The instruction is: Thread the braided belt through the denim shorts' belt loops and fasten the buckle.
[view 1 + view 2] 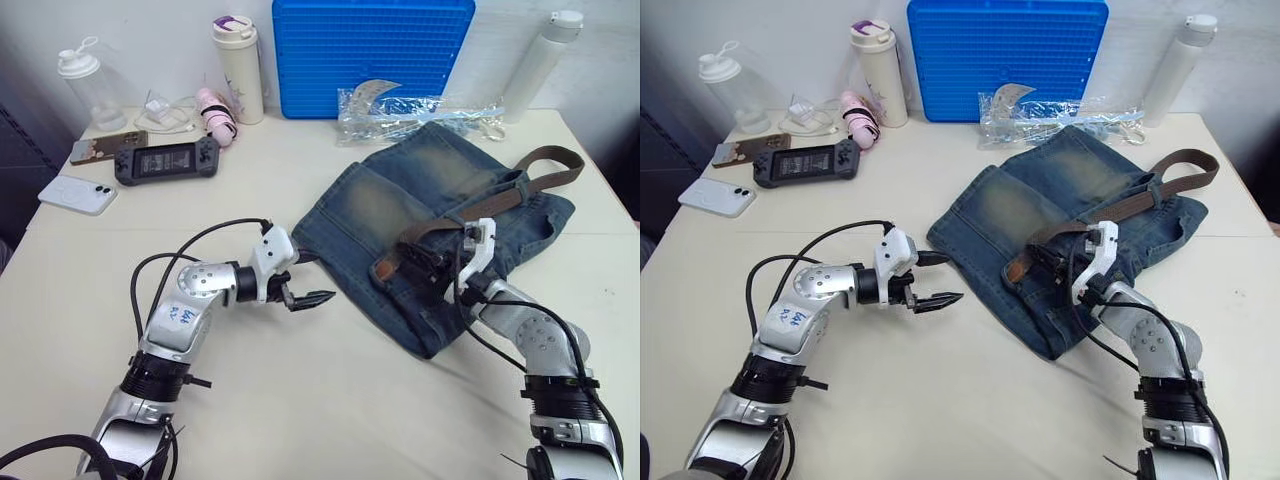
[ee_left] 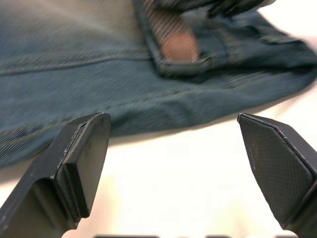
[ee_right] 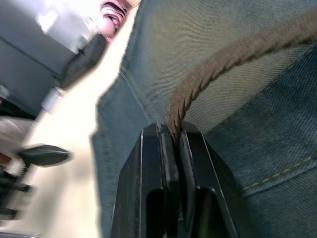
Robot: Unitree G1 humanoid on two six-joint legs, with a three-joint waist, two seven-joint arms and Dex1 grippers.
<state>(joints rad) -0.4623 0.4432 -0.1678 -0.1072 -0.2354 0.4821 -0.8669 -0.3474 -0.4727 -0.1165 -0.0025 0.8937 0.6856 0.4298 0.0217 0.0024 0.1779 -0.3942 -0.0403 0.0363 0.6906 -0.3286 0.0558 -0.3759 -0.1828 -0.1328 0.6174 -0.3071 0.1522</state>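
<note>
Right fingers (image 3: 171, 148) pinch braided belt (image 3: 233, 54) | left fingers (image 2: 84, 153) spread beside denim shorts (image 2: 99, 74)

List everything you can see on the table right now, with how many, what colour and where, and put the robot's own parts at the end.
denim shorts: one, faded blue, right of table centre
braided belt: one, dark brown, lying across the shorts, far end looping off their right edge
blue board: one, blue, propped at the back wall
plastic packaging: one, clear, in front of the board
tumbler: one, cream with purple lid, back left
bottle: one, white, back right
clear bottle: one, back left corner
pink item: one, beside the tumbler
game console: one, dark, left
phone: one, white, left edge
left gripper: black jaws open, beside the shorts' left edge
right gripper: black jaws closed on the belt
</note>
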